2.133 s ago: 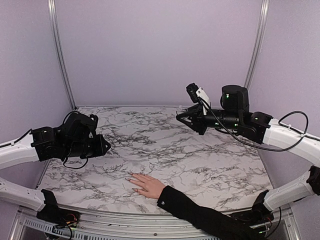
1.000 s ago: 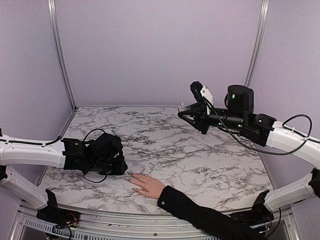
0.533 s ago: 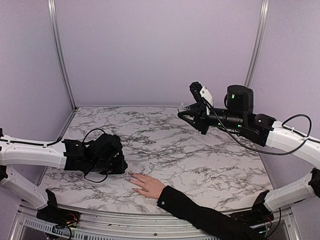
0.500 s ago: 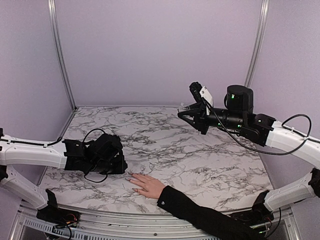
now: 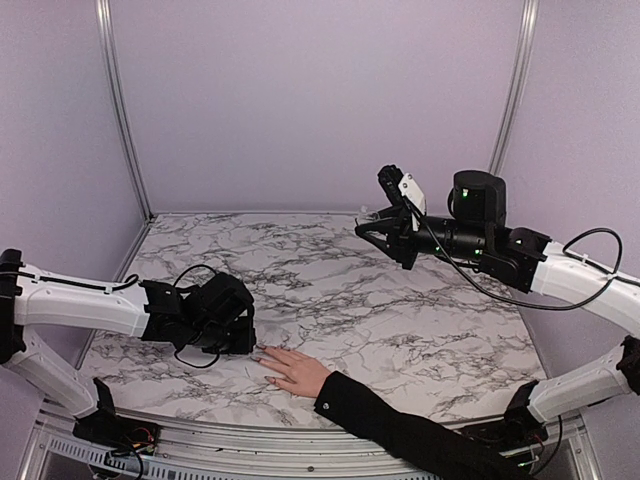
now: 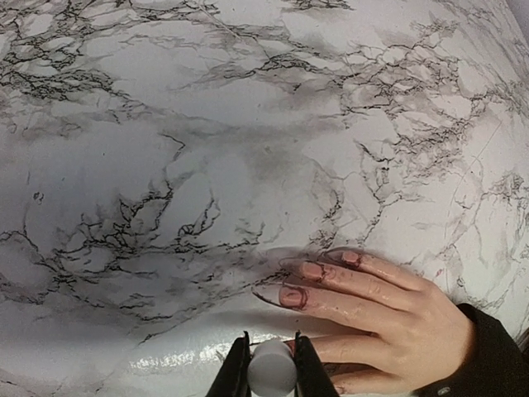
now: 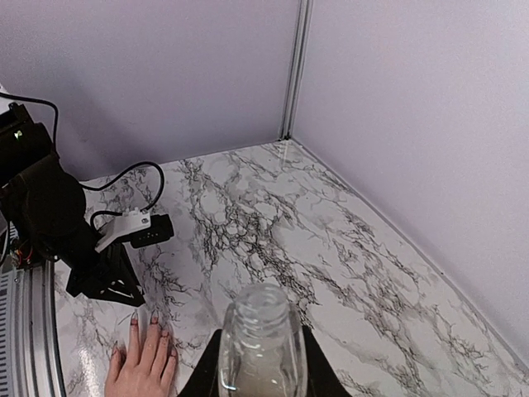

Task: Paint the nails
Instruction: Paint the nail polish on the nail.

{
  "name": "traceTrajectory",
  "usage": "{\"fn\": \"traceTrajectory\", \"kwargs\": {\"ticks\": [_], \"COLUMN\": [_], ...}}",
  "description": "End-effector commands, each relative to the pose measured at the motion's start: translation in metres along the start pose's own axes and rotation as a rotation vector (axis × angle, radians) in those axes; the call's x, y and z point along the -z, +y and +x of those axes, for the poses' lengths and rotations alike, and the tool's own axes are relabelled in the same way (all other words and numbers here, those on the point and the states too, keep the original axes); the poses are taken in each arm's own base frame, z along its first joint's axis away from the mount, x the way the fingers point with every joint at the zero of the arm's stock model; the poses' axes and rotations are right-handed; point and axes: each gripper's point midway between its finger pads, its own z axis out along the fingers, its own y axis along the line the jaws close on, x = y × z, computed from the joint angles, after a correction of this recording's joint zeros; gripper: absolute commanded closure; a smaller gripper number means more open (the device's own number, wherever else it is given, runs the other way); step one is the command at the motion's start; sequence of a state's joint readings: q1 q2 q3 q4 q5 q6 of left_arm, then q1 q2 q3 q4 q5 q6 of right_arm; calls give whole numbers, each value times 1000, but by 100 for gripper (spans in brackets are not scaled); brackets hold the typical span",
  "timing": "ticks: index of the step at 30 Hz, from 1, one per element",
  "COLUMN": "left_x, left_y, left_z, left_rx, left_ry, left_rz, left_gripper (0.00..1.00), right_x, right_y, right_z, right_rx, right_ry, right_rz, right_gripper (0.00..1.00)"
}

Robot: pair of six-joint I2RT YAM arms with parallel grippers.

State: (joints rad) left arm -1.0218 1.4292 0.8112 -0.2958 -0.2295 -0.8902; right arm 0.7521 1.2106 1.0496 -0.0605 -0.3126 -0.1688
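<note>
Where the left fingers (image 6: 240, 374) hang low over the tabletop (image 5: 400, 320), we see them pinched on a small white cylinder (image 6: 272, 368), just beside the fingertips of a pale hand (image 6: 388, 314). The hand lies palm down near the front edge, and its nails (image 6: 291, 295) look reddish-brown. The right fingers (image 7: 208, 370), raised high just right of the table's middle, clamp a clear bottle (image 7: 259, 331). The tabletop is white marble with black veins, closed in by lilac walls (image 5: 320, 100).
</note>
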Motion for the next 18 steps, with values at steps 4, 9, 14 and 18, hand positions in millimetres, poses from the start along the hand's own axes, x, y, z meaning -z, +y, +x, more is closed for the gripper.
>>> {"fn": "traceTrajectory", "kwargs": {"ticks": [4, 9, 14, 18], "left_x": [-2, -2, 2, 1], "left_y": [-7, -7, -4, -2], "left_z": [-5, -5, -6, -4], "left_rx": [-7, -4, 3, 7], "left_ry": [6, 3, -9, -1], "left_rz": [11, 11, 10, -2], "left_gripper": [100, 100, 100, 100], "right_x": [3, 3, 3, 3], "right_y": [-3, -3, -4, -4], "right_z": [-16, -14, -14, -14], "right_rx": [27, 27, 32, 33], "right_ry": [-39, -35, -35, -32], "right_rz": [7, 7, 9, 10], "right_gripper": [100, 100, 100, 100]}}
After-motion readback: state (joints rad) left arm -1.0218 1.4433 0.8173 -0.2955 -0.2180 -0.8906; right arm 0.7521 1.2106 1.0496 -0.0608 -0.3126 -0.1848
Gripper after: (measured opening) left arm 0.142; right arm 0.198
